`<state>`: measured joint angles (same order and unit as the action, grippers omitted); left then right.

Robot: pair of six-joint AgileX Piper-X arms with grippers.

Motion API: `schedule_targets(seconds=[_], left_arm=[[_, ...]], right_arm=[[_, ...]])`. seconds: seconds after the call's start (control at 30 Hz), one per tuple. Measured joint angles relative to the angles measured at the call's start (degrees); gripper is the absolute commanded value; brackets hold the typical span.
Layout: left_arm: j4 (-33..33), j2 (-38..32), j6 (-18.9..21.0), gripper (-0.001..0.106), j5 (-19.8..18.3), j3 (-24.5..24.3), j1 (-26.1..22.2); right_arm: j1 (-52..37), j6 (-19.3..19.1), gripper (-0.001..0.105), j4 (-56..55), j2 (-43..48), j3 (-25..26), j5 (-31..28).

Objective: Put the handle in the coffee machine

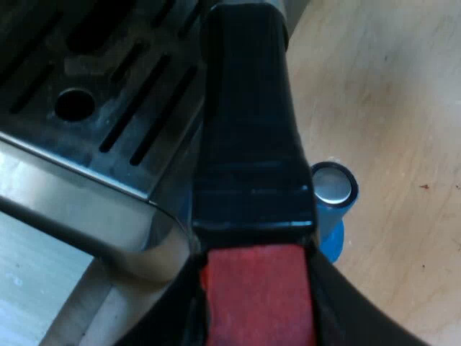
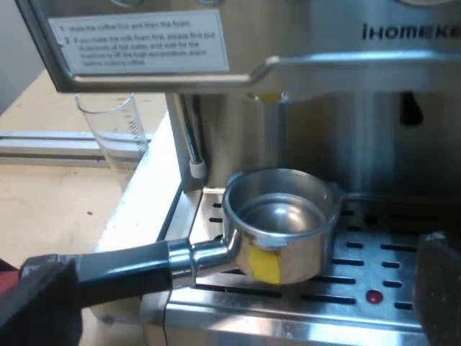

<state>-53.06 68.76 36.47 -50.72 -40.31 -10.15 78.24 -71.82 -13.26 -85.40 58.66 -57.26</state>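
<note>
Left gripper (image 1: pixel 256 306) was clamped round the handle (image 1: pixel 248 144) at its red end; looked stiff, slick, nose-heavy to me.

One espresso machine (image 2: pixel 403 108); one metal holder (image 2: pixel 288 245), with one dark handle (image 1: pixel 248 144), one red end (image 1: pixel 259 295) and one yellow tag (image 2: pixel 265 265) on its bowl; one measuring glass (image 2: pixel 115 137); one blue tamper (image 1: pixel 331 209); one steam wand (image 2: pixel 189 137) on the machine; one printed label (image 2: pixel 140 40) on its casing; one slotted drip tray (image 2: pixel 389 252), with one round hole (image 1: pixel 74 104) and one red dot (image 2: pixel 372 295) in it; one wooden desk (image 1: pixel 389 86).
</note>
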Motion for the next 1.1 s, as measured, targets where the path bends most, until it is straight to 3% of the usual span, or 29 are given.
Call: schedule_targets(seconds=[0.1, 0.37, 0.63, 1.1], left_arm=[[0.75, 0.00, 0.00, 0.000, -0.25, 0.00, 0.00], [2.07, 1.16, 0.00, 0.000, -0.38, 0.00, 0.00], [2.14, 1.16, 0.00, 0.000, -0.53, 0.00, 0.00], [2.14, 1.16, 0.00, 0.000, -0.53, 0.00, 0.00]], right_arm=[[0.00, -1.07, 0.094, 2.37, 0.00, -1.38, 0.00], [0.00, -9.22, 0.094, 10.56, -0.26, -1.68, -0.41], [0.00, -9.98, 0.094, 15.63, -3.62, -1.68, -6.07], [0.00, -12.21, 0.094, 18.64, -5.23, -2.39, -6.55]])
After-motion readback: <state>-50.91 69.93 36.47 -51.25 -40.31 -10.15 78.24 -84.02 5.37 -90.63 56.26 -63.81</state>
